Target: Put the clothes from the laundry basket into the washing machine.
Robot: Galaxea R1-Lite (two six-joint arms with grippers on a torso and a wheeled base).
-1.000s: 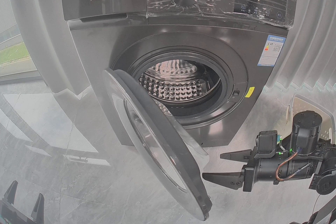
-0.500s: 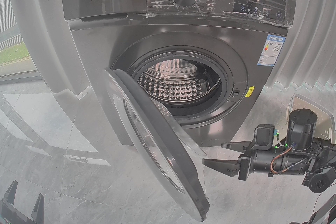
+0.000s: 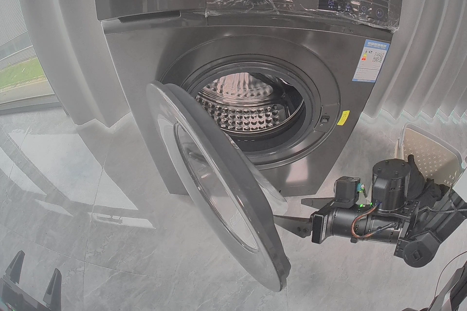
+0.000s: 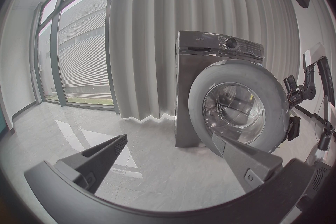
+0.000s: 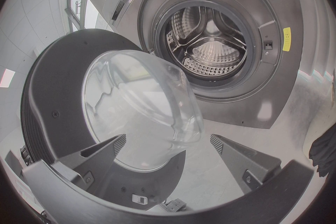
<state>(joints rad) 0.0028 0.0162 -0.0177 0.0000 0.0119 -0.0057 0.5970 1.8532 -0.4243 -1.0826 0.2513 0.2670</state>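
Steel, perforated and bare where it could be seen, lined the drum (image 5: 206, 46) of the washing machine (image 3: 233, 49), up and beyond the right pincer (image 3: 290, 211). That pincer hung low with its fingers spread wide and nothing between them. Its nearer fingertip was hidden behind the rim of the open door (image 3: 219, 190), which stood just ahead of it, glass bowl bulging toward the fingers. Behind the pincer, past its wrist, stood the cream laundry basket (image 3: 430, 154), largely covered by the arm. A dark garment (image 5: 323, 154) lay to the pincer's rear, cut off at the edge of the right wrist view and hard to make out. The left pincer (image 3: 35, 273), likewise spread and holding nothing, sat well apart from the machine across the marble floor (image 3: 97, 210), cut off in the head view below its fingertips.
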